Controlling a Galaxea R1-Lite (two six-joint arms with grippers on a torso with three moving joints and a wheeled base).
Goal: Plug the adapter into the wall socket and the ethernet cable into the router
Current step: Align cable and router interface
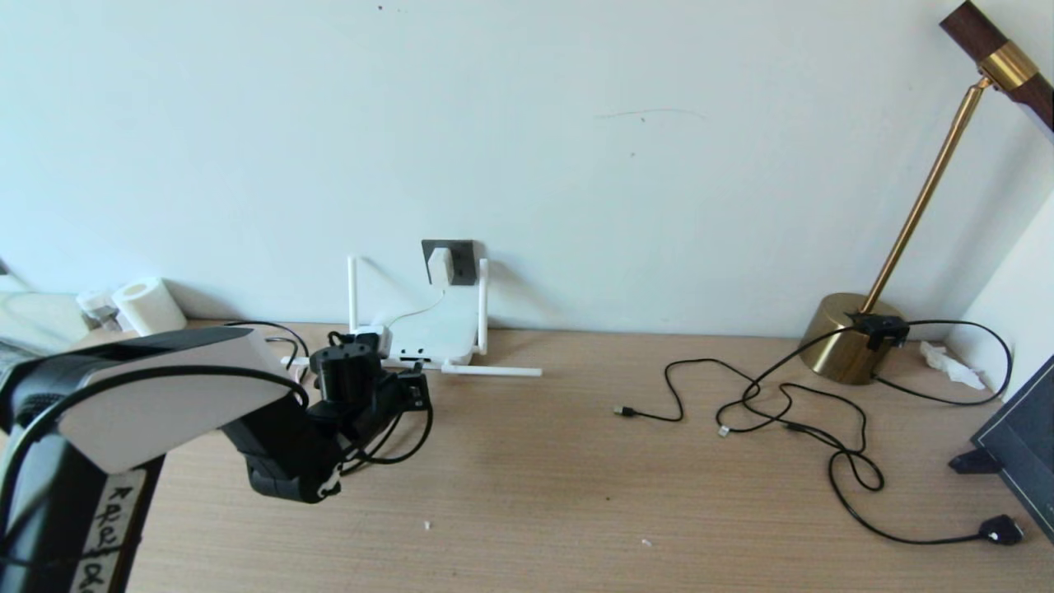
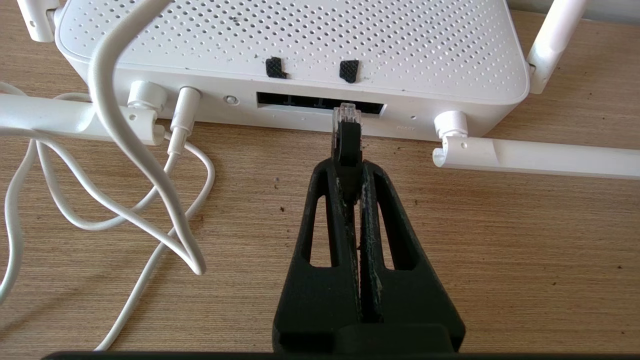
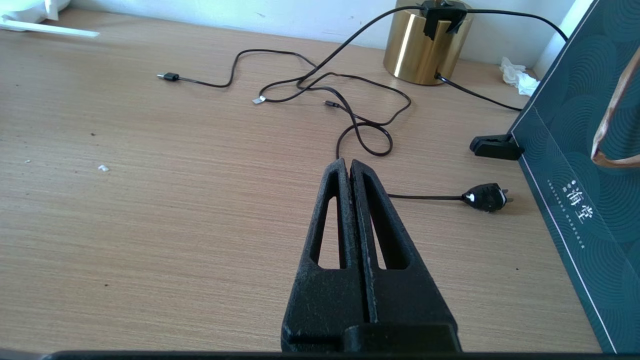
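The white router (image 2: 300, 45) lies at the wall with its dark port row (image 2: 300, 101) facing my left gripper (image 2: 350, 167). That gripper is shut on the black boot of the ethernet cable (image 2: 347, 142). The cable's clear plug tip (image 2: 346, 114) stands at the mouth of the port row. In the head view the left gripper (image 1: 412, 389) sits just in front of the router (image 1: 436, 333). The white adapter (image 1: 440, 265) sits in the dark grey wall socket (image 1: 463, 257) above it. My right gripper (image 3: 349, 162) hovers shut and empty over bare tabletop, far right of the router.
The adapter's white cord (image 2: 125, 150) loops on the table beside the ports, and an antenna (image 2: 540, 157) lies flat on the other side. Thin black cords (image 1: 782, 403), a flat black plug (image 1: 1000, 529), a brass lamp base (image 1: 844, 338) and a dark box (image 1: 1025, 428) occupy the right.
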